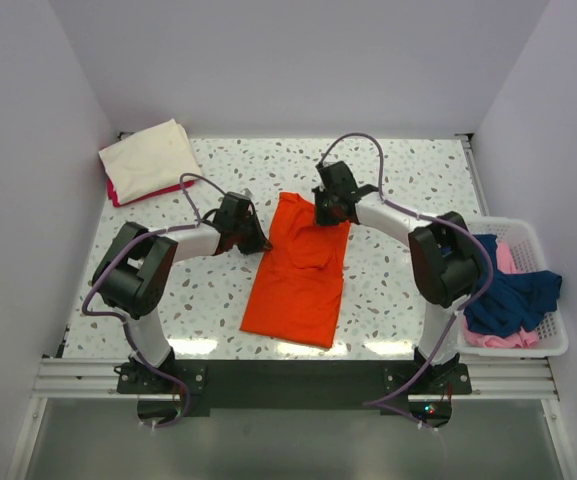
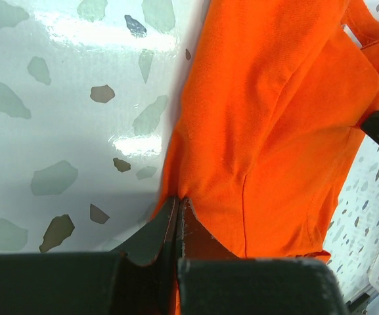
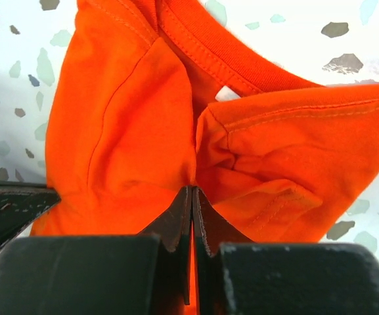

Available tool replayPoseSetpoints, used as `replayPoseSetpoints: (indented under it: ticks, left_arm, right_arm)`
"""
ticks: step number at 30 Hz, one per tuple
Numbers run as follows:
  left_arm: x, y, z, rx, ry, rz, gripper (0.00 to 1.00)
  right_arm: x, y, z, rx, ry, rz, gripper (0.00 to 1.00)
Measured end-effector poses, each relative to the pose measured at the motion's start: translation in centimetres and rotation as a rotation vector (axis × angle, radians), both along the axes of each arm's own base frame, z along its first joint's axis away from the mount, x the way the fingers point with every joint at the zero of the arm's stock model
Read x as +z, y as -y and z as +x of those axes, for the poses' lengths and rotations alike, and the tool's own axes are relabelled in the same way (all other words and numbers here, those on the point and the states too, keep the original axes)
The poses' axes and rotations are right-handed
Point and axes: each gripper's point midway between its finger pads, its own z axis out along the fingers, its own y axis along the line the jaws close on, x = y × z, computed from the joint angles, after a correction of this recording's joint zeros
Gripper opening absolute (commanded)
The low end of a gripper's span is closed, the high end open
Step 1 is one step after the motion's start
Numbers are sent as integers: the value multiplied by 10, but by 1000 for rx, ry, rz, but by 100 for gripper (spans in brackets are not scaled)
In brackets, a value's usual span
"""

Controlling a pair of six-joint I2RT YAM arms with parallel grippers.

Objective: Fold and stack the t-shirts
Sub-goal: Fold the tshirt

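Note:
An orange t-shirt [image 1: 298, 275] lies lengthwise in the middle of the table, narrowed with its sides folded in. My left gripper [image 1: 258, 240] is shut on the shirt's upper left edge [image 2: 196, 190], the cloth pinched between its jaws. My right gripper [image 1: 324, 214] is shut on the orange cloth near the collar [image 3: 196, 177] at the upper right. A cream t-shirt [image 1: 151, 155] lies folded on top of a magenta t-shirt [image 1: 116, 192] at the far left corner. Navy blue t-shirt [image 1: 513, 295] and pale pink t-shirt [image 1: 503, 340] are heaped in the basket.
The white lattice basket [image 1: 543, 345] stands at the table's right edge, beside my right arm. Speckled tabletop [image 1: 408, 290] lies bare around the orange shirt. White walls close in the back and both sides.

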Motion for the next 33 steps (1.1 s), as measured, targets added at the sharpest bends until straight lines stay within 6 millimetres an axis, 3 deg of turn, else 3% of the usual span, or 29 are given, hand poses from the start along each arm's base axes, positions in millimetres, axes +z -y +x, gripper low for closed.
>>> replayPoseSetpoints:
  ticks: [9,16,23,27,30,33]
  left_arm:
    - [0,0,0,0,0,0,0]
    - [0,-1,1,3,-1,-1,0]
    - [0,0,1,-1,-1,-6,0]
    - [0,0,1,-2,0,-7,1]
    - [1,1,1,-4,0,-9,6]
    - [1,1,1,-10,3,-6,13]
  right_arm:
    - [32,2,-4,0,55,29,0]
    - [40,10,-14,-8,62,23,0]
    - [24,18,-15,-44,38,-20,1]
    - [-6,23,-14,-60,-15,-74,1]
    - [-30,26,-12,-69,-62,-119,1]
    - [-29,25,-6,-81,-57,-123,6]
